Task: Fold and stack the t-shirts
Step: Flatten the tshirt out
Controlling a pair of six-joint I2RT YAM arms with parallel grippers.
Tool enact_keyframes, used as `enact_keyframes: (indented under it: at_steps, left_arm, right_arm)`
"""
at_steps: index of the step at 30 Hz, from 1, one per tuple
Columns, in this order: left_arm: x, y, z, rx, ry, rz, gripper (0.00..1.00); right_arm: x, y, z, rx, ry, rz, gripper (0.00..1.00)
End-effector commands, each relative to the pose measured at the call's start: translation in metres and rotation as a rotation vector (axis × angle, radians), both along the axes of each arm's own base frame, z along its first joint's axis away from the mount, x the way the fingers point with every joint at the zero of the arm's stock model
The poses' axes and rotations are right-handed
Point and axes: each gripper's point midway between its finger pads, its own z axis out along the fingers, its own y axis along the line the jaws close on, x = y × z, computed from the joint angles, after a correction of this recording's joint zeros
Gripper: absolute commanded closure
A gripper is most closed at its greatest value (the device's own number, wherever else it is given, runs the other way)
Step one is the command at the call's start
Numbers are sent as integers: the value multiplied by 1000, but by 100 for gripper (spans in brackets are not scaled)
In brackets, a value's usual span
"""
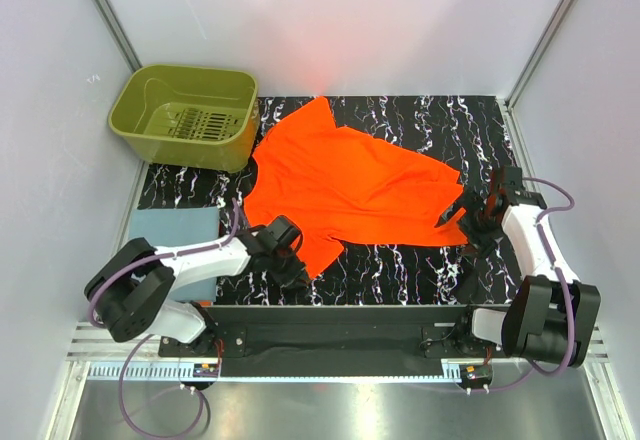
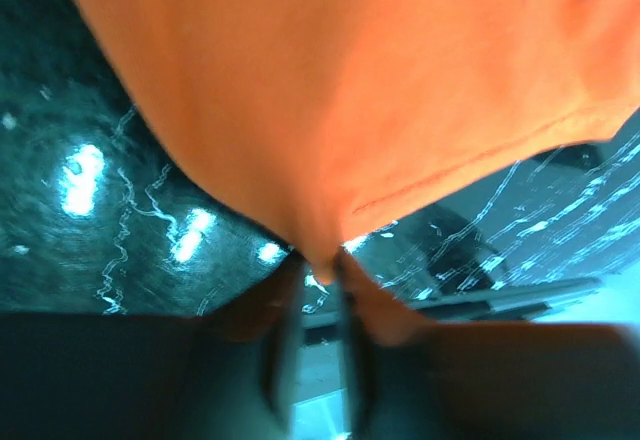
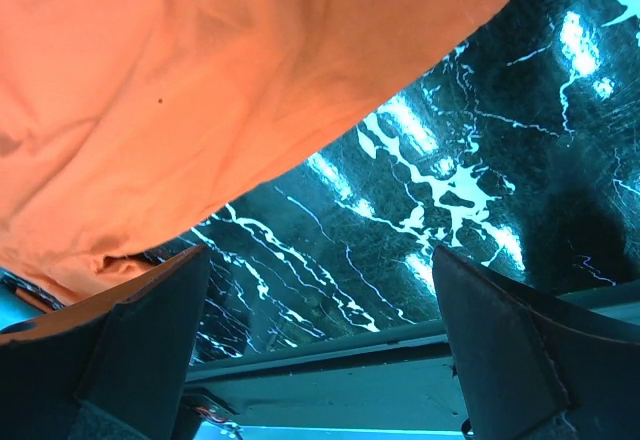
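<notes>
Pinching only a hem tip of the orange t-shirt (image 1: 345, 185), your left tool (image 2: 318, 265) is risking slippage, your right tool (image 3: 315, 260) hanging released.

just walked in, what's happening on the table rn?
Two arms are working on the orange t-shirt, which lies spread and unfolded on the black marbled mat. The left gripper is pinched on the shirt's near corner. The right gripper sits open at the shirt's right edge, gripping nothing. A blue-grey folded shirt lies flat at the left. The olive basket stands at the back left.
</notes>
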Motion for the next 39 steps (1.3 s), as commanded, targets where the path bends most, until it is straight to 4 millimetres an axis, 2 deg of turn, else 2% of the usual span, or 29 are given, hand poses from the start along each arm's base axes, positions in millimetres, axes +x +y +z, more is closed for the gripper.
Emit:
enact_keyframes:
  at_steps: [1,5,8,10,13,17,18,21,24,28,29,30,33,39]
  left_arm:
    - [-5,58,-32,287,-23,-20,99]
    - [18,66,-9,318,-140,-76,100]
    - [39,71,21,339,-270,-155,100]
    - [53,63,52,321,-400,-298,100]
    - [61,54,80,301,-514,-460,100]
    - [60,47,90,274,-555,-553,100]
    - [62,44,92,270,-568,-577,100]
    - [66,35,95,251,-589,-632,100]
    - [77,27,106,259,-632,-698,100]
    - [80,17,107,235,-638,-741,100]
    - [81,15,106,233,-637,-748,100]
    - [82,14,106,233,-635,-759,100]
    - [82,14,104,236,-632,-776,100]
    - [80,19,102,219,-622,-768,100]
  right_arm:
    - [19,-10,4,-35,-14,-55,0]
    - [37,-22,6,-80,-4,-77,0]
    - [45,-33,3,-123,13,-94,0]
    - [45,-43,-1,-162,30,-138,0]
    - [43,-59,-9,-158,52,-220,4]
    - [44,-83,-21,-198,88,-280,12]
    - [46,-87,-25,-208,95,-278,20]
    - [44,-102,-32,-244,122,-284,29]
    - [45,-100,-37,-221,120,-283,32]
    - [50,-94,-44,-183,92,-302,47]
    - [51,-92,-46,-170,90,-298,54]
    - [52,-91,-48,-160,100,-301,57]
    - [51,-86,-53,-129,110,-305,57]
    - [32,-81,-61,-130,140,-329,54]
